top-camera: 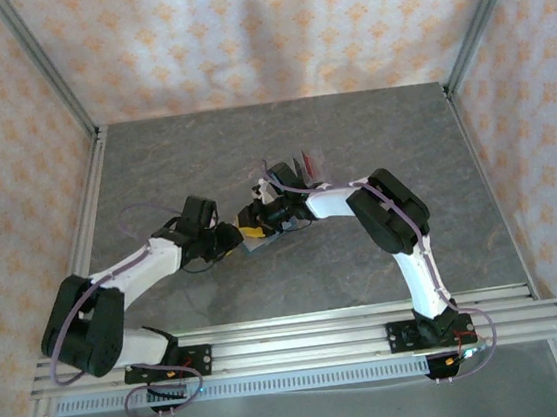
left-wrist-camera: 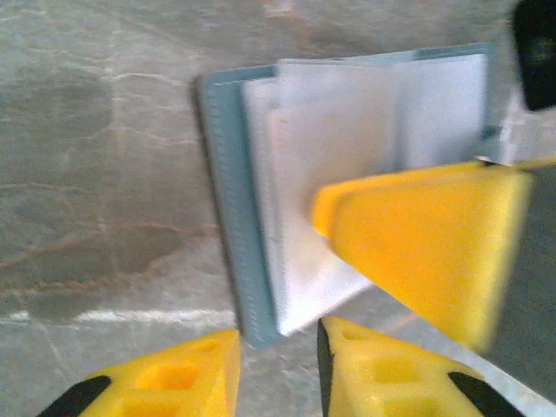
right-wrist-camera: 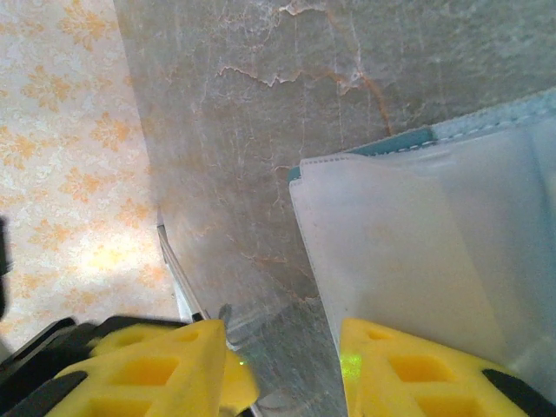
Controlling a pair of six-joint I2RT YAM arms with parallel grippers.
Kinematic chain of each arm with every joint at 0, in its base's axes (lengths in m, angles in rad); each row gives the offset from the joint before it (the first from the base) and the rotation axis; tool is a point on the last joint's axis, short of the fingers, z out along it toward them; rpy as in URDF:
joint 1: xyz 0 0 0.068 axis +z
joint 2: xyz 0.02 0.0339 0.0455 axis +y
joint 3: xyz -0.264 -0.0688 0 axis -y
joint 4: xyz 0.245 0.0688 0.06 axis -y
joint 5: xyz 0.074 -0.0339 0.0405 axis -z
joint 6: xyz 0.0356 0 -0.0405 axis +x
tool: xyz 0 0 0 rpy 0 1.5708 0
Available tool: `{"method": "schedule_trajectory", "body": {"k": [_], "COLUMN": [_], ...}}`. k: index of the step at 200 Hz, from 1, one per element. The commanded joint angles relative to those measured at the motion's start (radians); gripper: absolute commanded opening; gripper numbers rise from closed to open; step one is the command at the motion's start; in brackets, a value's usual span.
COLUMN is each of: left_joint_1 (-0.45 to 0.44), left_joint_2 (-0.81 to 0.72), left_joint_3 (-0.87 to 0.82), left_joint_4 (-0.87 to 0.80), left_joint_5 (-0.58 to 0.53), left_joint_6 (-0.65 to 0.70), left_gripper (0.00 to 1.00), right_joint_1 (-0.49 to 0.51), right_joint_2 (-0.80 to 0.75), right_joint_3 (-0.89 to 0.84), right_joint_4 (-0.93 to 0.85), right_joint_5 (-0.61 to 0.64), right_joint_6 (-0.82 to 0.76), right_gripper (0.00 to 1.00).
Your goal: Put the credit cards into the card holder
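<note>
The card holder (left-wrist-camera: 228, 191) lies open on the table, its teal border framing pale, overlapping inner leaves (left-wrist-camera: 321, 200). I cannot tell whether one of those leaves is a card. My left gripper (left-wrist-camera: 278, 330) is open just below the holder's near corner, with nothing between its jaws. One yellow finger (left-wrist-camera: 417, 243) of the right gripper rests on the pale leaves. In the right wrist view the right gripper (right-wrist-camera: 280, 328) is open, one finger on the holder's (right-wrist-camera: 408, 143) pale leaf and the other over bare table. A red credit card (top-camera: 304, 162) stands behind the grippers.
A clear plastic rack (top-camera: 312, 169) holds the red card just behind the right wrist. Both arms meet at the middle of the grey marble-look table (top-camera: 203, 167). Patterned walls and metal rails (top-camera: 89, 220) bound it.
</note>
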Motion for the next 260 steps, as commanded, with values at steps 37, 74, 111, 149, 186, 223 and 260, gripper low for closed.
{"method": "schedule_trajectory", "body": {"k": [37, 74, 111, 149, 186, 223, 260], "left_joint_1": [-0.034, -0.075, -0.105, -0.142, -0.178, -0.193, -0.2], "left_joint_2": [0.048, 0.111, 0.162, 0.2, 0.243, 0.269, 0.299], "left_joint_3": [0.063, 0.101, 0.135, 0.183, 0.203, 0.195, 0.183], "left_joint_4": [-0.076, -0.07, -0.079, -0.137, -0.169, -0.173, -0.162], "left_joint_5": [-0.009, -0.012, -0.061, -0.169, -0.269, -0.347, -0.361], "left_joint_6": [0.055, 0.081, 0.082, 0.1, 0.097, 0.081, 0.08], "left_gripper": [0.25, 0.28, 0.27, 0.26, 0.23, 0.21, 0.2], "right_joint_1": [0.002, 0.002, 0.002, 0.0, -0.001, -0.002, -0.004], "right_joint_2": [0.05, 0.052, 0.052, 0.052, 0.055, 0.055, 0.053], "right_joint_3": [-0.001, 0.002, 0.003, 0.004, 0.006, 0.002, 0.0], "right_joint_4": [-0.03, -0.032, -0.027, -0.025, -0.018, -0.017, -0.009], "right_joint_5": [0.056, 0.054, 0.049, 0.046, 0.043, 0.038, 0.034], "right_joint_6": [0.001, 0.001, 0.005, 0.007, 0.014, 0.014, 0.015], "right_gripper": [0.4, 0.4, 0.4, 0.4, 0.4, 0.4, 0.4]}}
